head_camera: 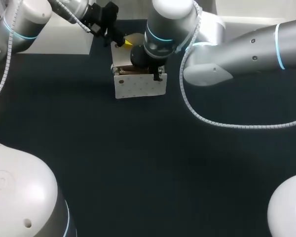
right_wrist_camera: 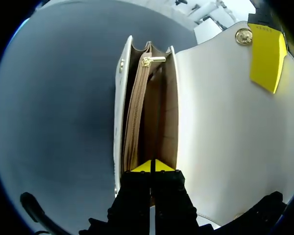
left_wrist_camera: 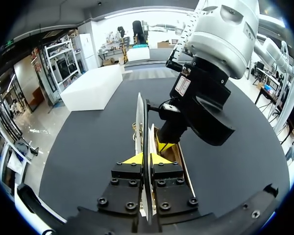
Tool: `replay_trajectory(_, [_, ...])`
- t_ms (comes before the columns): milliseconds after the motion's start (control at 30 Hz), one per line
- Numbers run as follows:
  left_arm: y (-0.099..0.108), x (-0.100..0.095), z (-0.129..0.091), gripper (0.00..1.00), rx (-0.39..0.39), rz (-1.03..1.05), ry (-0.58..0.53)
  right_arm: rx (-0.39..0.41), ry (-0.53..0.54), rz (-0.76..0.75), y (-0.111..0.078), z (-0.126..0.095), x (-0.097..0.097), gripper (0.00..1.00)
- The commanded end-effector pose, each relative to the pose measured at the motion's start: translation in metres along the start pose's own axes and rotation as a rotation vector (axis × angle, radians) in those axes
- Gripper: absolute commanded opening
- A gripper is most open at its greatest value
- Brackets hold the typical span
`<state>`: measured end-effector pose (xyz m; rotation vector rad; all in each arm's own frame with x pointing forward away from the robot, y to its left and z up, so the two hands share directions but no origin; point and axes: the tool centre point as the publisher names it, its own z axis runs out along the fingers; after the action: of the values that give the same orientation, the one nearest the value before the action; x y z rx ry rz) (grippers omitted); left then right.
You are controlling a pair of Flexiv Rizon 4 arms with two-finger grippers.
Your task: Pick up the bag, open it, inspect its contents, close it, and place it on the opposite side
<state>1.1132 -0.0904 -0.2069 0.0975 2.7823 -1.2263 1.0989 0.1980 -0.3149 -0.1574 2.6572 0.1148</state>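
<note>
A small white bag stands on the dark table at the back middle, its flap lifted open. My left gripper is shut on the flap's edge; the left wrist view shows the thin white flap pinched between its yellow tips. My right gripper points down at a slant over the bag's mouth. In the right wrist view its tips are shut at the rim of the tan interior, beside a zipped pocket with a gold pull. The flap carries a gold snap.
The dark tabletop stretches in front of the bag and to both sides. My right arm's white cable droops low over the table to the bag's right. Both arms crowd closely over the bag.
</note>
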Motion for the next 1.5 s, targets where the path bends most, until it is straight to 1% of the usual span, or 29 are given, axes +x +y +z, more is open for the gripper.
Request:
replay_trajectory(33, [0.0026,-0.0056,0.0012,0.00,0.025,0.001,0.022,0.010,0.009,0.011,0.0004,-0.0007,0.0031,0.00])
replay_trajectory(200, [0.0062,-0.0074,0.0050,0.00,0.048,0.005,0.038,0.022,0.013,0.027,0.0004,-0.0015,0.0097,0.00])
replay_trajectory(267, [0.0067,-0.0079,0.0055,0.00,0.053,0.003,0.041,0.029,0.013,0.029,0.0006,-0.0017,0.0108,0.29])
replay_trajectory(333, [0.0063,-0.0082,0.0044,0.00,0.056,0.004,0.042,0.038,0.013,0.033,0.0006,-0.0019,0.0112,0.53])
replay_trajectory(367, [0.0056,-0.0081,0.0034,0.00,0.058,0.006,0.042,0.041,0.013,0.035,0.0006,-0.0019,0.0113,0.81])
replay_trajectory(400, [0.0049,-0.0080,0.0026,0.00,0.059,0.008,0.042,0.045,0.013,0.036,0.0006,-0.0019,0.0114,1.00])
replay_trajectory(800, [0.0009,-0.0053,-0.0001,0.00,0.062,0.034,0.041,0.072,0.024,0.051,0.0004,0.0029,0.0122,1.00])
replay_trajectory(1500, [-0.0008,-0.0041,0.0018,0.00,0.059,0.053,0.045,0.066,0.028,0.054,-0.0008,0.0038,0.0102,1.00])
